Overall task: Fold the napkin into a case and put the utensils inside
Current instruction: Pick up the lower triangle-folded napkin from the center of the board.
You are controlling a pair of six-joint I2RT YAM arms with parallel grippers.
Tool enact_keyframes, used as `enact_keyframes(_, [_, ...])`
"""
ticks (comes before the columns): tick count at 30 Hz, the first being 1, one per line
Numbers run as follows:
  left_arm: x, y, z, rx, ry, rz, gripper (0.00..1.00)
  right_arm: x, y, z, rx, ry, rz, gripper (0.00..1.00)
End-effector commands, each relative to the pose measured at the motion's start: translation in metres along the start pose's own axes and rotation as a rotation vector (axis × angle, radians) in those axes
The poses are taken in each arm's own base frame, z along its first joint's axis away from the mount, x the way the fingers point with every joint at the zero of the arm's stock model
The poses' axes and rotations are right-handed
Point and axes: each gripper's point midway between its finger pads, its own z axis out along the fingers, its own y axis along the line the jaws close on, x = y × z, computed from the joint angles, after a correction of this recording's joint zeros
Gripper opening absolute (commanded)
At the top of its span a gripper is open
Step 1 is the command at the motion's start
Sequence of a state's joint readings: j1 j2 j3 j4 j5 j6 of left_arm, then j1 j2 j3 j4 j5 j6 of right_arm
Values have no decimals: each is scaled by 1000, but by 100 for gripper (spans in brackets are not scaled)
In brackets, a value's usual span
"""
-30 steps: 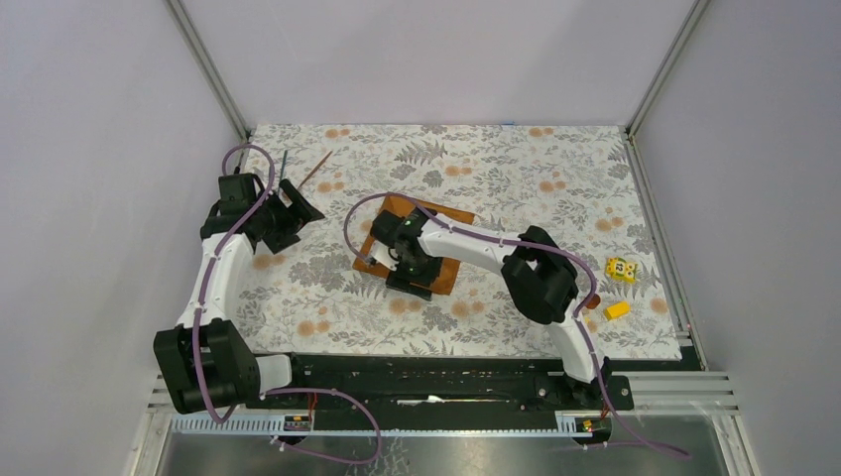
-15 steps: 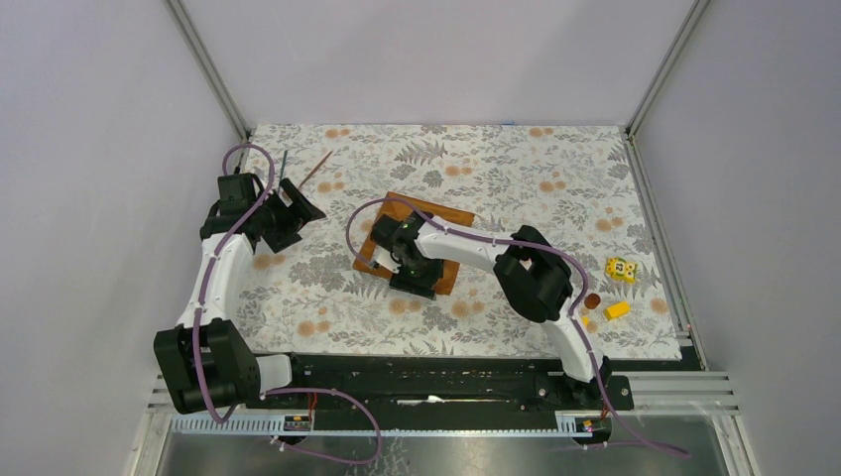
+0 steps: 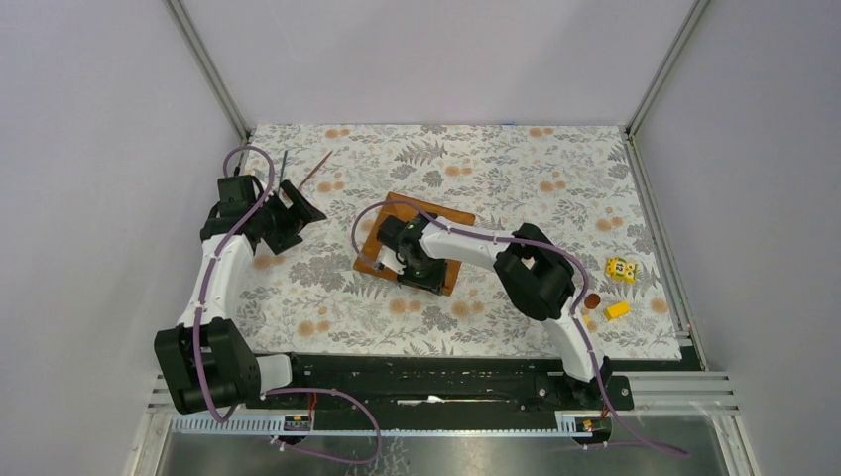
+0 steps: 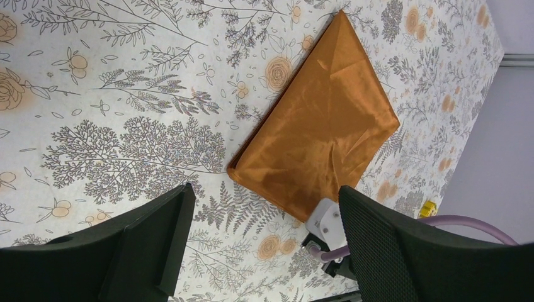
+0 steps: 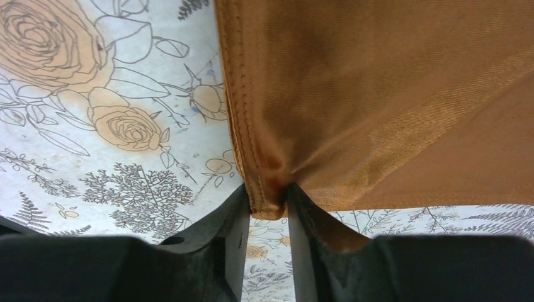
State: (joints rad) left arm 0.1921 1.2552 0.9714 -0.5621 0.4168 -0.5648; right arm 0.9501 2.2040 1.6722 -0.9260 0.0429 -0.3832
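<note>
The rust-orange napkin (image 3: 436, 223) lies folded in a slanted rectangle on the floral tablecloth (image 3: 516, 169). It also shows in the left wrist view (image 4: 321, 126) and the right wrist view (image 5: 390, 94). My right gripper (image 3: 424, 278) is closing on the napkin's near hemmed corner (image 5: 269, 200). My left gripper (image 3: 300, 211) is open and empty, left of the napkin (image 4: 261, 245). A thin dark rod (image 3: 284, 165) and a thin copper-brown piece (image 3: 319, 170) lie at the far left. A small brown round piece (image 3: 592, 300) shows beside the right arm.
Two small yellow blocks (image 3: 621, 269) (image 3: 617, 310) lie near the right edge of the cloth. Metal frame posts (image 3: 208, 69) and grey walls close in the left, right and back sides. The arm bases sit on a black rail (image 3: 426, 382) at the near edge.
The right arm's elbow has moved a little left, uncovering more of the small brown round piece. The right gripper has come down and is closing on the napkin corner. The left arm has not moved.
</note>
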Motion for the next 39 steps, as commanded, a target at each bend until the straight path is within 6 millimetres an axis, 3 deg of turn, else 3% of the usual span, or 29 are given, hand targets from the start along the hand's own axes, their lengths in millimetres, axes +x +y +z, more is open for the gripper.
enact_keyframes(1, [-8,-9,-8,49,-44,37,90,26,15,72,-97,84,6,30])
enact_keyframes(5, [-3,-6,-6,45,-31,34,90,25,12,74,-90,67,21,13])
enact_keyframes(9, [7,-1,1,55,2,13,90,13,18,54,-117,-10,53,0])
enact_keyframes(14, [44,5,19,131,131,-74,92,-7,30,10,-187,-154,97,0])
enact_keyframes(19, [84,9,31,234,230,-229,95,-18,47,-19,-272,-266,162,0])
enact_keyframes(23, [101,16,29,242,194,-320,98,-15,53,-25,-322,-311,218,0])
enact_keyframes(30, [120,27,38,254,189,-431,99,-15,41,-49,-378,-447,316,0])
enact_keyframes(35, [140,19,48,270,241,-447,99,-16,35,-69,-405,-512,333,0])
enact_keyframes(39, [144,12,57,273,237,-435,99,-16,32,-77,-420,-543,338,0])
